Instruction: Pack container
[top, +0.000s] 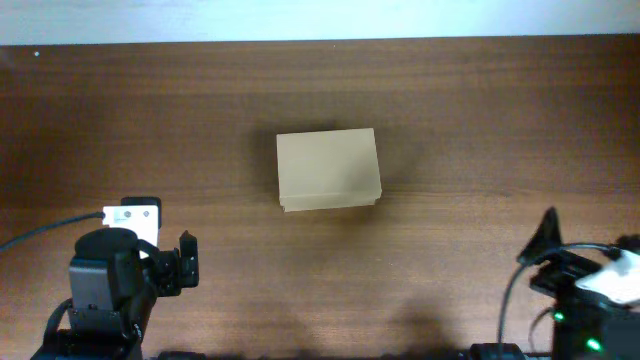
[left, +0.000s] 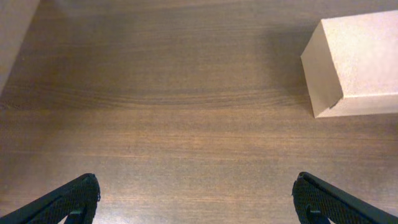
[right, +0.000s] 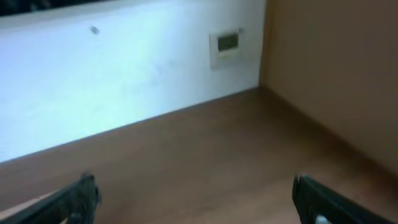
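From overhead I see the cardboard box (top: 328, 170) sitting on the dark wood tabletop (top: 480, 110) just above the middle of the frame, its flap lid down and flat, its long side running left to right. It stands alone, well apart from both arms. My left arm (top: 110, 290) is in the lower left corner of that frame, with a small white tag (top: 132, 214) on its upper side and a dark cable (top: 40, 235) trailing off to the left edge. The right arm (top: 590, 295) is in the lower right corner, with a green light (top: 557, 318) glowing on it. In the left wrist view the left gripper (left: 198, 202) has its jaws spread wide, the two dark tips at the bottom corners of the frame, with only bare wood between them. There the box fills the upper right corner, ahead of the jaws and outside their gap, touching neither tip. The right gripper (right: 198, 202) is likewise spread wide and grips nothing. Its view is blurred and faces a white wall (right: 112, 81) carrying a small pale wall plate (right: 226, 45), with a tan surface (right: 336, 74) on the right. I cannot find the box in that view.
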